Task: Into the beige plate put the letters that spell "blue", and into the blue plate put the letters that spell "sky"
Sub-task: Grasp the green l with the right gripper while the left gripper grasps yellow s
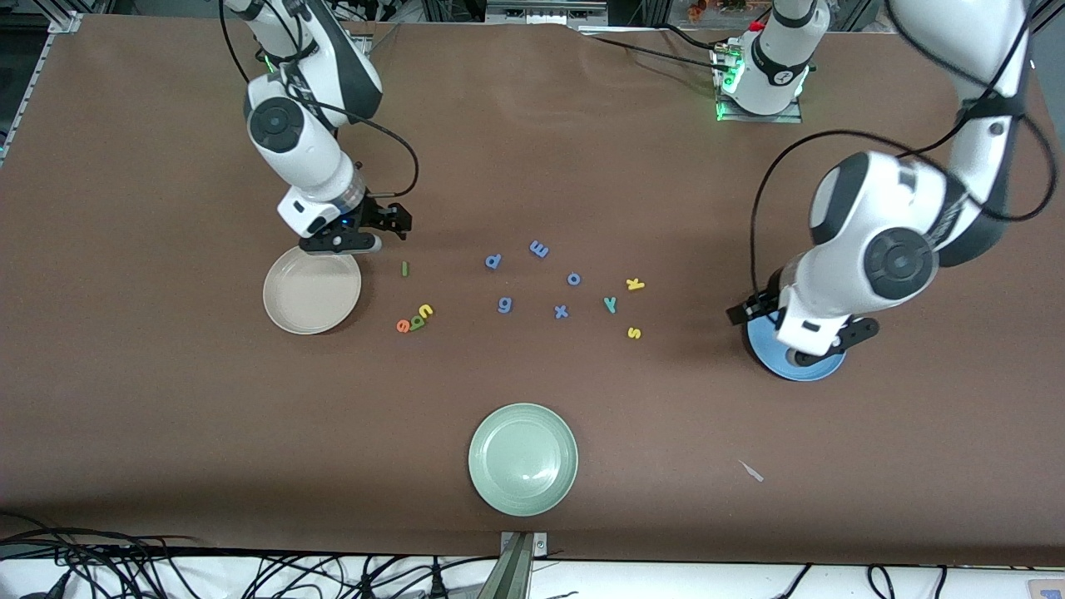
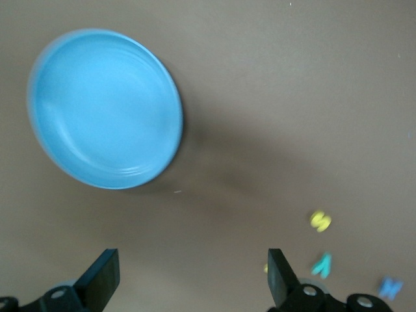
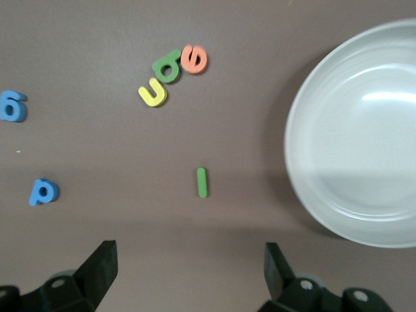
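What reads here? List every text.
"l": green foam
"u": yellow foam
"b": green foam
"e": orange foam
"p": blue foam
"m": blue foam
"o": blue foam
"g": blue foam
"x": blue foam
"y": teal foam
"k": yellow foam
"s": yellow foam
All on table. Nothing else legible.

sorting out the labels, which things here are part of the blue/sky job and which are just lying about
Part of the job:
green l, green b, yellow u, orange e
yellow s, yellow k, teal y
beige plate, blue plate

Lying about:
blue letters p, m, o, g, x
pale green plate
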Action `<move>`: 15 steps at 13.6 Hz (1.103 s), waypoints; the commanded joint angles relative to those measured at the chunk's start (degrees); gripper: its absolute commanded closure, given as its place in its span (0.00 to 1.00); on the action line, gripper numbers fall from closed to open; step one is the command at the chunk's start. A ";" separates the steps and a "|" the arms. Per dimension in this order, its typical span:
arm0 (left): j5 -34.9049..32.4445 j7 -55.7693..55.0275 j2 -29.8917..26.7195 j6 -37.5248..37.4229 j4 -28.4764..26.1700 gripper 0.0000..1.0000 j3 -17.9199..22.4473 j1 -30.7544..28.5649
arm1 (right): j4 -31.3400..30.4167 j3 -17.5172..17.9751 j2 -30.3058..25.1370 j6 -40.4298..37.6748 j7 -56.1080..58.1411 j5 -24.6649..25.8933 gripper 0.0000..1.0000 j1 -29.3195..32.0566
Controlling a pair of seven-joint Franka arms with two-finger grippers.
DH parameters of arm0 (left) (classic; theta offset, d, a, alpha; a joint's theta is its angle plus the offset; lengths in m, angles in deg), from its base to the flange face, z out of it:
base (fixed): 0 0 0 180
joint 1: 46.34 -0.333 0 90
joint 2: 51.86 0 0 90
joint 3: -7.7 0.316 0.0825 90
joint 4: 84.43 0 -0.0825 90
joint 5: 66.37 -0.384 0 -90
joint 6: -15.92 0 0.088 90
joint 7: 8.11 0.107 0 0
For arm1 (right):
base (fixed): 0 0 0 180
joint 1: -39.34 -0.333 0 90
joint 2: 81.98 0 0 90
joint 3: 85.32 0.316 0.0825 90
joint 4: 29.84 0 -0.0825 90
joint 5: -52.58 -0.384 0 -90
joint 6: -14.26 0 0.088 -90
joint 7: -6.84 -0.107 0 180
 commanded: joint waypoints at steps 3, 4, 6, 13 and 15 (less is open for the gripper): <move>0.90 -24.60 8.91 7.49 2.53 0.00 0.21 4.02 | -1.69 -0.03 8.48 11.22 -2.46 0.53 0.00 -2.47; 1.16 -28.57 9.61 10.82 2.27 0.00 0.21 4.63 | -1.16 -0.12 9.44 11.40 -2.63 2.10 0.00 -2.56; 4.40 -37.09 11.98 15.93 2.26 0.00 0.21 5.60 | -0.90 -1.25 10.33 11.49 -2.63 4.22 0.01 -2.38; 4.59 -54.70 16.91 27.81 1.56 0.11 0.30 10.52 | 2.00 -3.98 15.25 12.71 -3.95 9.67 0.05 -2.91; 4.59 -54.97 17.53 27.90 1.47 0.15 0.30 10.52 | 2.00 -3.90 15.78 13.07 -4.04 9.67 0.08 -3.17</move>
